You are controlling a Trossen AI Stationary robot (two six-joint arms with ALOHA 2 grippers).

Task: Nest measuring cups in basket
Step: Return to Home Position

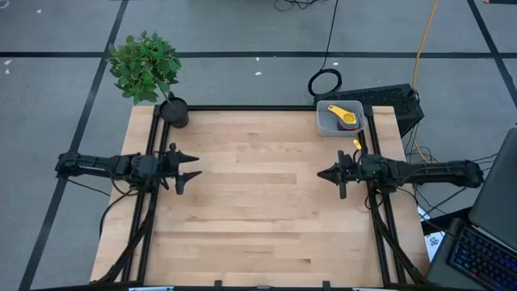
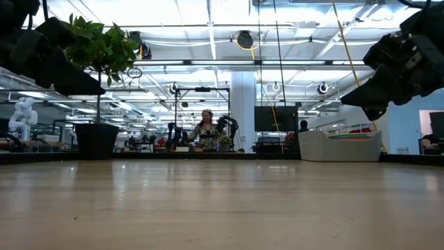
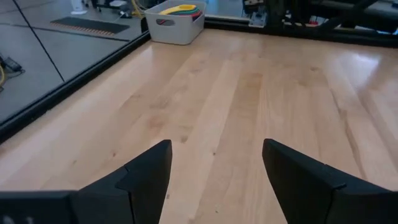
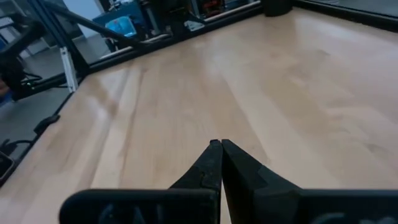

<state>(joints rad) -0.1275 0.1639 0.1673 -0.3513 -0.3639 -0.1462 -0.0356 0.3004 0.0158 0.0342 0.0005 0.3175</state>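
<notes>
The small light grey rectangular plastic basket (image 1: 325, 125) stands at the far right corner of the pale wooden surface (image 1: 258, 210). Inside it lie the nested plastic measuring cups (image 1: 346, 115), the yellow one on top with its short handle pointing toward the basket's left wall. From the left wrist view, green and red rims peek out beside the yellow cup (image 3: 177, 9) above the basket's wall (image 3: 171, 31). The right pincer (image 1: 321, 173) hovers near the basket, on its nearer side; its fingers (image 4: 211, 163) are pressed tip to tip and grip nothing. The left pincer (image 1: 196, 166) hangs well apart from the basket, across the surface, spread wide and empty (image 3: 217, 144). A round black pot with a leafy green plant (image 1: 174, 111) sits far from the basket, at the opposite far corner.
</notes>
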